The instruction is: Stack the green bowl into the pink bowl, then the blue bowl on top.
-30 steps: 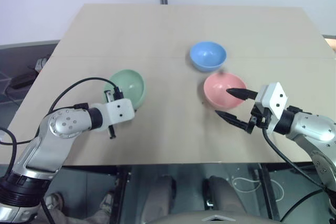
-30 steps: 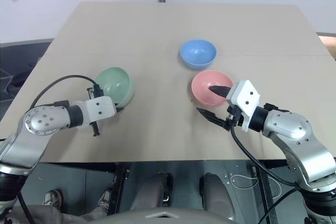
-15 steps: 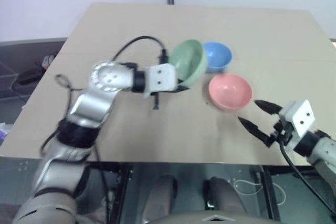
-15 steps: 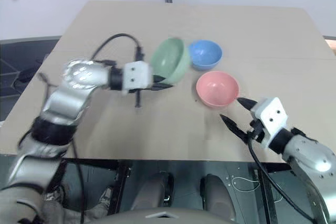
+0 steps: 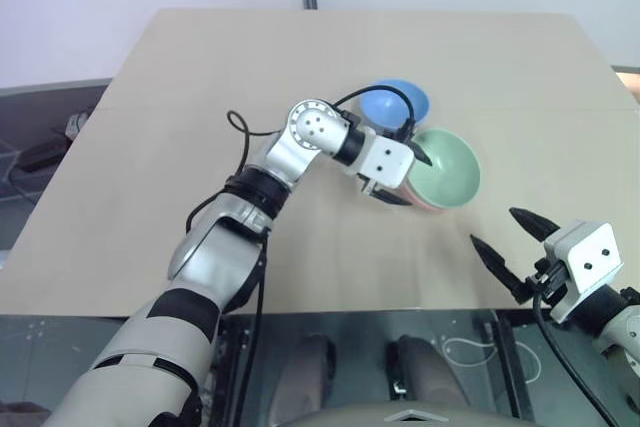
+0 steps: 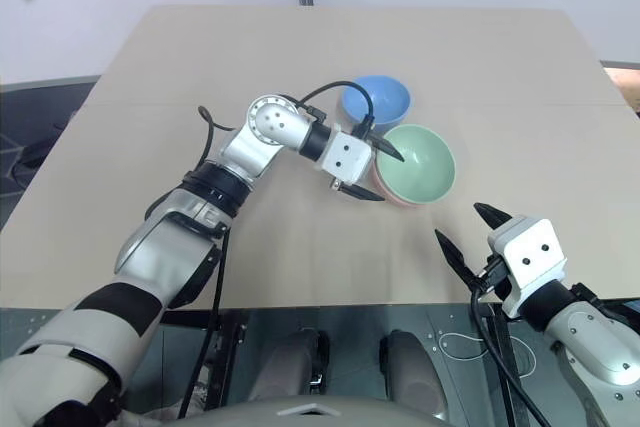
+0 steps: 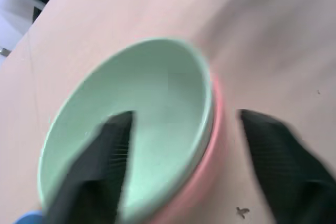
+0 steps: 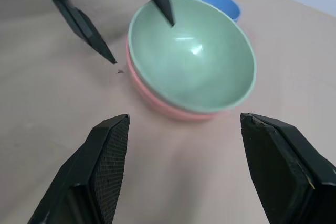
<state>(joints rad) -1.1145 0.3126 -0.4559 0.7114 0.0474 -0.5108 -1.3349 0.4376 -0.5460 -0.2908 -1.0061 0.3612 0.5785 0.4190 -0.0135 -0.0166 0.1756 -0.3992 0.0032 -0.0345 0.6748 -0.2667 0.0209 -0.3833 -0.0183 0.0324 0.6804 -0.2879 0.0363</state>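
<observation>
The left gripper (image 5: 400, 175) is seen with its two black fingers spread apart, straddling the near-left rim of the green bowl (image 5: 446, 168): one finger (image 5: 417, 152) is poised over the bowl's inside, the other (image 5: 390, 197) lies outside, low beside the wall. No grip on the rim is shown; the bowl appears released. The green bowl is nested in the pink bowl (image 8: 173, 106), of which only a salmon band is visible under the green rim, slightly off-centre.

The relation on which the coming move is judged to turn is the place of the blue bowl (image 5: 394, 104): it is set just behind the left gripper, touching or almost touching the stack on its far-left side, upright and empty. The left gripper is much the nearer to it, so a short reach back over the stack's rim is probably called for.

The right gripper (image 5: 512, 247) is held with its fingers wide apart, empty, near the table's front edge (image 5: 300, 313), well apart from the stack and farther still from the blue bowl.
</observation>
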